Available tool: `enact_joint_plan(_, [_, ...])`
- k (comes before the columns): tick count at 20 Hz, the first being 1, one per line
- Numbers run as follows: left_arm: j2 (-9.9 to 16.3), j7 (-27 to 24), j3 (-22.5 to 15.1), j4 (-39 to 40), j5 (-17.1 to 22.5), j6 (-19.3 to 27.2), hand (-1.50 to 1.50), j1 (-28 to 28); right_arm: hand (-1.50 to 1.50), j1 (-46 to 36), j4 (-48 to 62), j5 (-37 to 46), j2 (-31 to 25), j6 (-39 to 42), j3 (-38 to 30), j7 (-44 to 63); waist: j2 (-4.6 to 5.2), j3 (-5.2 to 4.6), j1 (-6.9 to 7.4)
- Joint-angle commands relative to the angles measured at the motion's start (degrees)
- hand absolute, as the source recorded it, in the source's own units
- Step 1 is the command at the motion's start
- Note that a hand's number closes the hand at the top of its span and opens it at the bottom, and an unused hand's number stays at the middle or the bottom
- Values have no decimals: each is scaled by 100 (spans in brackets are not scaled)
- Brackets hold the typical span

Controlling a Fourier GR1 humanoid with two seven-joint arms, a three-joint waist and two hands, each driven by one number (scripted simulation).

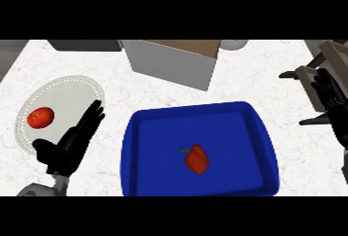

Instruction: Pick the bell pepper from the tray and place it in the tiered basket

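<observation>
While the bell pepper [196, 159] lay ungrasped in the blue tray [136, 152], both my hands hung released; right hand [332, 94] beside the tiered basket [314, 73]; left hand [76, 140] flat by the worktop's plate [68, 92]; next move, I judged: reach and grasp.

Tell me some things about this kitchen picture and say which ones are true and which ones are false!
1. The bell pepper lies in the blue tray. True.
2. The left hand is holding the pepper. False: it is open, fingers straight, over the counter beside the white plate, apart from the pepper.
3. A tomato sits on the white plate. True.
4. The tray is green. False: it is blue.
5. The right hand shows at the view's right edge, away from the tray. True.
6. The pepper is yellow. False: it is red with a green stem.
</observation>
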Motion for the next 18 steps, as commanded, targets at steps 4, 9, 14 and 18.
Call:
enact_joint_plan(4, [607,218,526,-45,-755,786,0,-447,150,-62,-633,-310,1143,169,860,305,11,110,93])
enact_joint_plan(9, [862,148,613,208,-1061,974,0,-318,-150,555,-168,1061,1027,-1739,741,895,27,66,-111])
enact_joint_plan(14, [431,579,408,140,-1515,1459,0,-572,-150,1581,-1899,1678,1608,-2495,1520,1428,21,95,-90])
enact_joint_plan(18, [672,538,620,224,-1334,1047,0,-524,-150,1342,-3048,1837,475,-1604,1533,2817,17,84,-81])
